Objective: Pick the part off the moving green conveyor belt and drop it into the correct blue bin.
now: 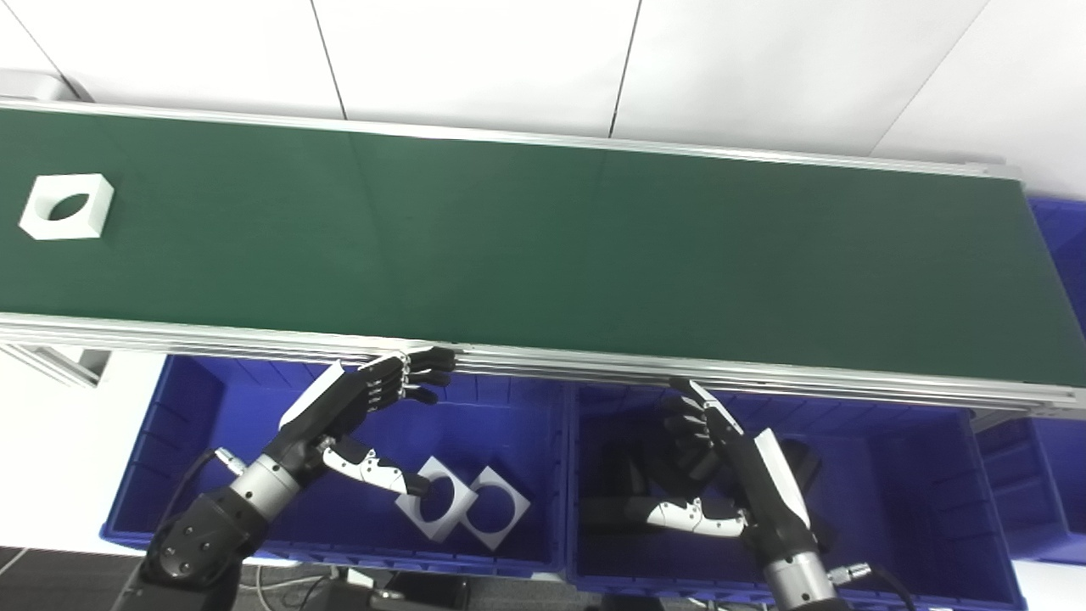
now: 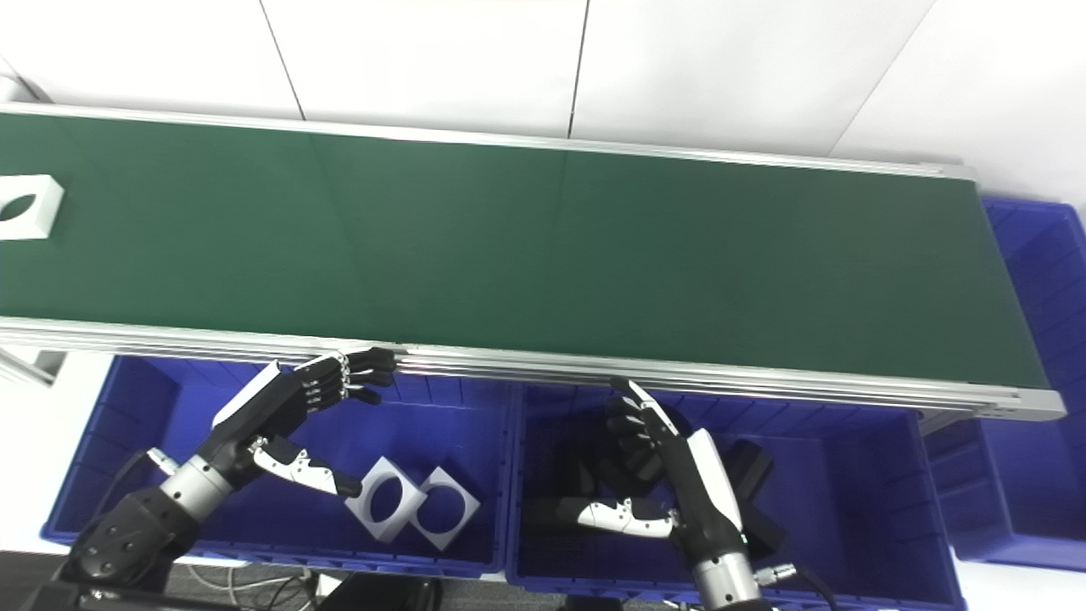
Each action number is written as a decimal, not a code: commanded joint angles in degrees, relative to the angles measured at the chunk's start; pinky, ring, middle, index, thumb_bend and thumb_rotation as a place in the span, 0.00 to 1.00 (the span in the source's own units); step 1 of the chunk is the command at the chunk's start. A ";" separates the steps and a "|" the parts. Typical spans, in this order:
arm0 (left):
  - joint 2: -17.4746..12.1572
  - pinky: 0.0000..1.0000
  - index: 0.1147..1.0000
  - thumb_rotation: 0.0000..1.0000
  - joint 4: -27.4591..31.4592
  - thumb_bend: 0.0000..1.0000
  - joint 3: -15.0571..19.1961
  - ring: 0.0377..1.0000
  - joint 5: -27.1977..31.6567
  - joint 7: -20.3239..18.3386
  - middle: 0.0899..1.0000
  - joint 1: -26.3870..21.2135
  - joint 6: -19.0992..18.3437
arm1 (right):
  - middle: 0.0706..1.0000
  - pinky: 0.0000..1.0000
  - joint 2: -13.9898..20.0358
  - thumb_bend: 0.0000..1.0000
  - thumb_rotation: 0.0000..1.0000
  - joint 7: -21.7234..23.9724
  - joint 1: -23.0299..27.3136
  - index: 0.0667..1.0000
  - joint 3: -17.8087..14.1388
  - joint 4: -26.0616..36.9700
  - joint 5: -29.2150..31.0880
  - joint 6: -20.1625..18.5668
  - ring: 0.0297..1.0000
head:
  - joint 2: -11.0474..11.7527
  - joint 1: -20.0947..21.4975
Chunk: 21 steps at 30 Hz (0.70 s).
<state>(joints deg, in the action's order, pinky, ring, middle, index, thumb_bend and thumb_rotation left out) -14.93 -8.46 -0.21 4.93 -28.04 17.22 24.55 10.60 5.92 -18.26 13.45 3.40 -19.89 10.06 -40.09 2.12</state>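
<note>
Both empty, the left robot hand (image 1: 356, 407) and right robot hand (image 1: 730, 467) wait, fingers spread, as a white part (image 1: 66, 206) far left rides the conveyor belt (image 1: 543, 246); mistimed reaching risks a miss.

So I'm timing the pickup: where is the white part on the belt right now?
The white part lies at the far left end of the green belt, well left of the open left hand hovering over the left blue bin.

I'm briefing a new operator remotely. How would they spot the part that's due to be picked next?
Look at the long green conveyor belt, far left end. A white square block with a round hole lies there alone; the two similar blocks already lie in the left blue bin.
</note>
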 commanded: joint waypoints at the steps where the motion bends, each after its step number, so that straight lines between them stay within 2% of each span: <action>1: -0.11 0.69 0.80 0.15 3.29 0.95 1.32 0.78 0.29 -0.40 0.81 0.05 2.37 | 0.81 0.68 0.59 0.88 0.28 -0.99 -0.03 0.88 -0.14 0.37 0.46 4.34 0.75 | 1.15 -1.99; 5: 0.48 0.69 0.79 0.20 7.42 0.97 1.95 0.77 0.40 -0.35 0.81 -0.76 2.37 | 0.81 0.69 1.07 0.87 0.25 -1.32 -0.19 0.88 -0.13 -0.08 0.34 5.26 0.75 | 3.32 -4.93; 9: 0.96 0.68 0.77 0.19 11.79 1.00 2.05 0.76 -0.98 1.48 0.80 -1.48 2.34 | 0.80 0.67 0.99 0.88 0.22 -2.66 -0.39 0.87 -0.25 -0.37 -1.10 5.88 0.74 | 4.56 -6.87; 15: 1.14 0.67 0.76 0.20 15.50 1.00 2.19 0.76 -2.65 4.09 0.79 -2.19 2.36 | 0.80 0.68 1.14 0.88 0.18 -3.47 -0.09 0.87 -0.27 -2.42 -0.31 7.49 0.75 | 6.57 -8.15; 21: -0.37 0.72 0.79 0.14 17.91 1.00 1.27 0.80 0.56 3.37 0.82 -2.86 2.35 | 0.79 0.65 1.34 0.88 0.20 -4.62 0.79 0.86 -0.47 -5.77 -0.31 10.78 0.73 | 8.11 -9.67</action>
<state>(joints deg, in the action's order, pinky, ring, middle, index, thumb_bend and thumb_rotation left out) -14.12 7.14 1.08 3.71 -24.83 15.37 25.25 11.83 2.10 -18.11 13.31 -2.77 -20.85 16.85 -31.91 -7.47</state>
